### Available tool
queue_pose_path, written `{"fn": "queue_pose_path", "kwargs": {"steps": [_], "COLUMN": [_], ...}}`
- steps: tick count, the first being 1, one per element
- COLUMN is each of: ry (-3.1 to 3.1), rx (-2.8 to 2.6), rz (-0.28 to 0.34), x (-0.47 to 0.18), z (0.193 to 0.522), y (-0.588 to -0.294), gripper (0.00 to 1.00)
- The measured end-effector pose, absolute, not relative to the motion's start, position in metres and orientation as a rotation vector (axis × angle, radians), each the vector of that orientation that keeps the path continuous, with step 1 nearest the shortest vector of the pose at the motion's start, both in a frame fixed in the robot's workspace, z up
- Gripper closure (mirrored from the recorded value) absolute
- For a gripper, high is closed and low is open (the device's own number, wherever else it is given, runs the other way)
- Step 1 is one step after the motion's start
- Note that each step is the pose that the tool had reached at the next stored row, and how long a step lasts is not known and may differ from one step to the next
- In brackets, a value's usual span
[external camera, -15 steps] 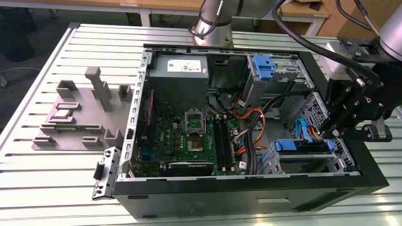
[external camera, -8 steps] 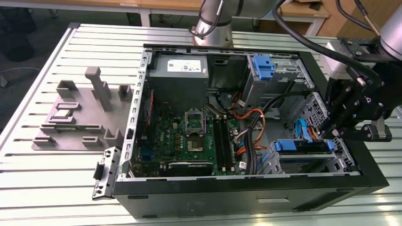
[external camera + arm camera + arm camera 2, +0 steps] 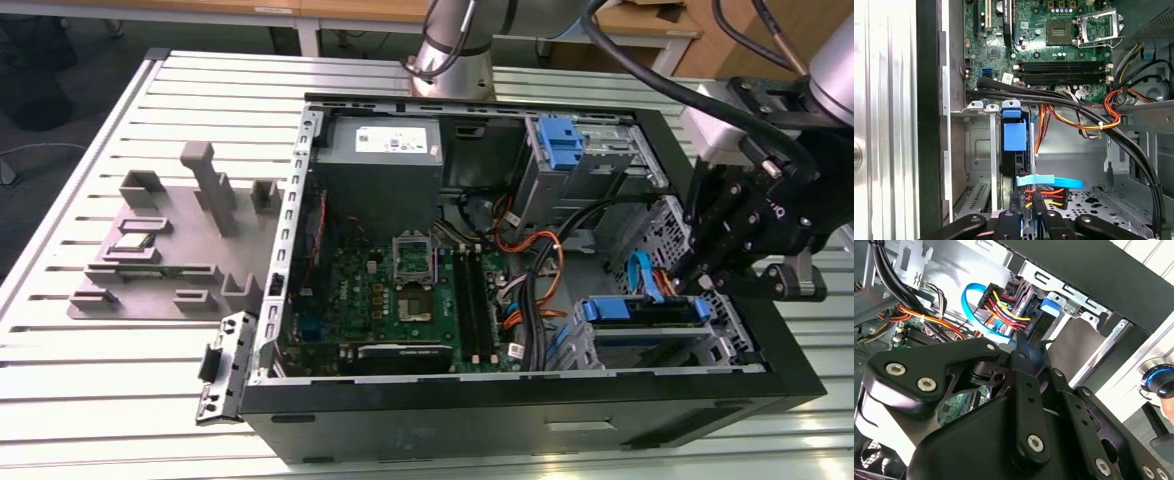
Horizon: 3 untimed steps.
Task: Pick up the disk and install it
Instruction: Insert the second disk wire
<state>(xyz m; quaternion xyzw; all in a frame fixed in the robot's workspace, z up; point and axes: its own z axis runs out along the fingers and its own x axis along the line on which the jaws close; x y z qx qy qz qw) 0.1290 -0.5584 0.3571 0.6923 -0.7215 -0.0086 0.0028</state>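
The disk [image 3: 642,310], framed by blue carrier rails, sits in the lower drive bay at the open computer case's [image 3: 534,400] corner on the exterior view's right. In the first wrist view the disk [image 3: 1015,136] stands edge-on in the metal bay. A blue data cable [image 3: 1050,181] and red-yellow-black power wires [image 3: 1046,192] run to its end. My gripper [image 3: 703,283] hangs just above that end, slightly open, its tip [image 3: 1027,207] at the wires. In the second wrist view my gripper [image 3: 1029,337] reaches the cable plug beside the blue carrier [image 3: 1048,307]. Whether it pinches a wire is unclear.
A grey power supply box [image 3: 380,150] and a blue bracket [image 3: 561,145] sit at the case's far side. The motherboard [image 3: 400,290] fills the middle, crossed by black cable bundles [image 3: 1064,100]. A grey fixture [image 3: 160,240] stands on the slatted table [image 3: 80,400] to the exterior view's left.
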Motion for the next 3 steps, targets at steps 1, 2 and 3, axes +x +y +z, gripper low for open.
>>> {"fn": "queue_pose_path", "kwargs": {"steps": [1,2,3], "ry": [-2.260,-2.260,-2.260], "rx": [2.169,2.169,2.168], "rz": [-0.032,-0.033,-0.033], "x": [0.1290,0.1289,0.1289], "z": [0.3570,0.3571,0.3571], "y": [-0.5584,-0.5584,-0.5584], "gripper": [0.76,0.76,0.76]}}
